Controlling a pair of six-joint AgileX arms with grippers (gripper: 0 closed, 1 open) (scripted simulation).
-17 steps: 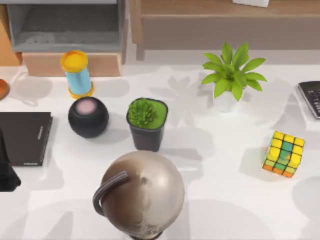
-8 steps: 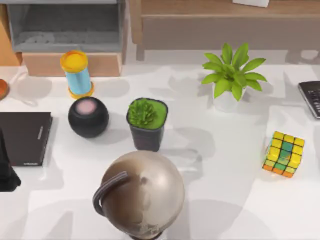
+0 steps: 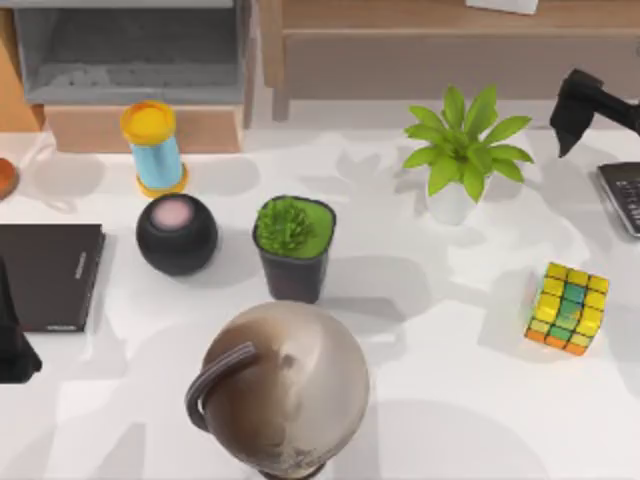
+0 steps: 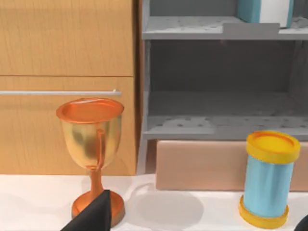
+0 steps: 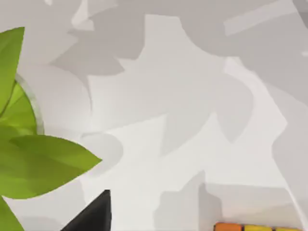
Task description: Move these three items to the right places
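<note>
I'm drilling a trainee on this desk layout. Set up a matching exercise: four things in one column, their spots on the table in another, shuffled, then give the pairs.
Things:
1. puzzle cube
2. thin black book
3. globe
4. leafy plant in the white pot

Places, by the top view:
A. left edge of the table
B. front middle, nearest the camera
C. right side, in front of the calculator
D. back of the table, right of centre

Pairs: 1-C, 2-A, 3-B, 4-D
</note>
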